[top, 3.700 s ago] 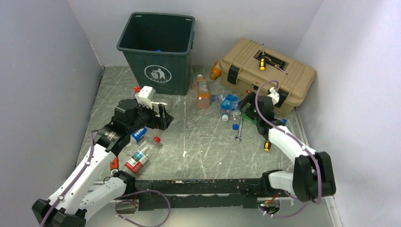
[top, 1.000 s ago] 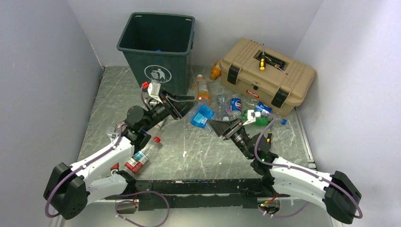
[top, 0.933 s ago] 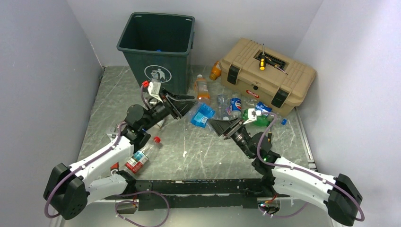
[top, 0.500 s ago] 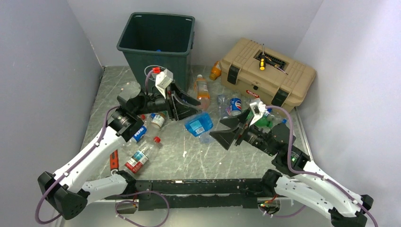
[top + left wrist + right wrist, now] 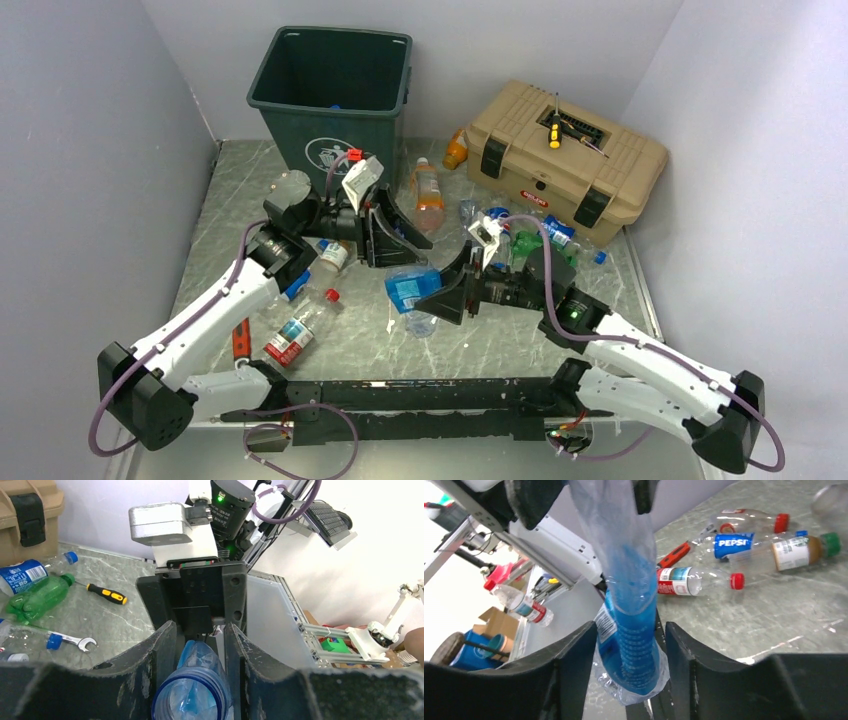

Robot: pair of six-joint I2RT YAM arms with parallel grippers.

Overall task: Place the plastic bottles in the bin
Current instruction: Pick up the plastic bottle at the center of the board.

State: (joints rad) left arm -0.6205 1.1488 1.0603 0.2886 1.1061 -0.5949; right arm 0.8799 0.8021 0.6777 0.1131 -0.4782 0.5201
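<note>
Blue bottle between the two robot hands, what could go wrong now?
The crumpled blue-label bottle hangs from the left gripper, with the right gripper around it. It could slip out and drop onto the table, short of the bin. Both grippers sit close, so they might bump.

Bright, even light, soft shadows; wrist backgrounds seem overexposed, near edges blurred.

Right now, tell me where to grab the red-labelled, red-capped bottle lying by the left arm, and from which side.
Take the red-labelled bottle across its clear body, between cap and label, coming straight down from above. It lies flat on the table, cap pointing away and rightward, so jaws closing across its long axis meet two rounded sides; an end-on approach would likely push it along.
</note>
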